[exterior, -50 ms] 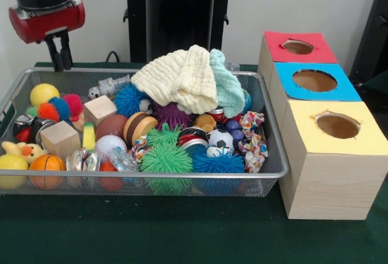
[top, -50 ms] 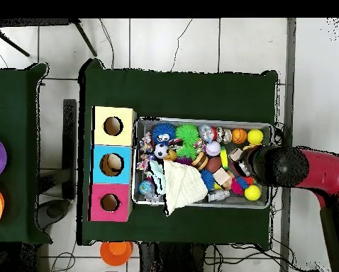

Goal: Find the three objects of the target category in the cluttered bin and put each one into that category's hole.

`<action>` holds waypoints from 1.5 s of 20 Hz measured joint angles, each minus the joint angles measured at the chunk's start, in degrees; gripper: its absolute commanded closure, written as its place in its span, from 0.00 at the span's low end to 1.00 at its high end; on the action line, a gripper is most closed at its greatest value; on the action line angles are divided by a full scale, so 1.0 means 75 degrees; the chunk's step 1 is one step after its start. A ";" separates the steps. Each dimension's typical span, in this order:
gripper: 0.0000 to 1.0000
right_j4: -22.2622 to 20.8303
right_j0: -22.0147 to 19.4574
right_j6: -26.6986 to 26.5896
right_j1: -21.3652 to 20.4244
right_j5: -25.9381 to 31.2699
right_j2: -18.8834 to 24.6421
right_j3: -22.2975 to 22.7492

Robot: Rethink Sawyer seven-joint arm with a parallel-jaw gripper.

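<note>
Currently the end effector (exterior, -50 ms: 60,53) is hovering empty, fingers close together, over the bin's (exterior, -50 ms: 139,179) left end; the wooden cube (exterior, -50 ms: 59,138) looks stiff, light, graspable across flat sides.

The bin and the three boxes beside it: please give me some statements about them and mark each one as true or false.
1. The gripper is holding a green spiky ball. False: it holds nothing and hangs above the bin's far corner.
2. A pale yellow cloth lies on top of the toys. True.
3. The blue box stands between the red box and the yellow box. True.
4. The boxes have square holes. False: each top has a round hole.
5. Two wooden cubes lie in the bin. True.
6. The bin is made of solid plastic. False: it is wire mesh.
</note>
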 measured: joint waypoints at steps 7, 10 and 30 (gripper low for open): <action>1.00 -0.0352 -0.0027 -0.1650 0.0456 0.0383 0.0305 -0.0646; 1.00 -0.0363 -0.0028 -0.2131 0.0646 0.0383 0.0377 -0.0967; 0.00 -0.0391 0.0047 -0.2557 0.1101 0.0385 0.0503 -0.2065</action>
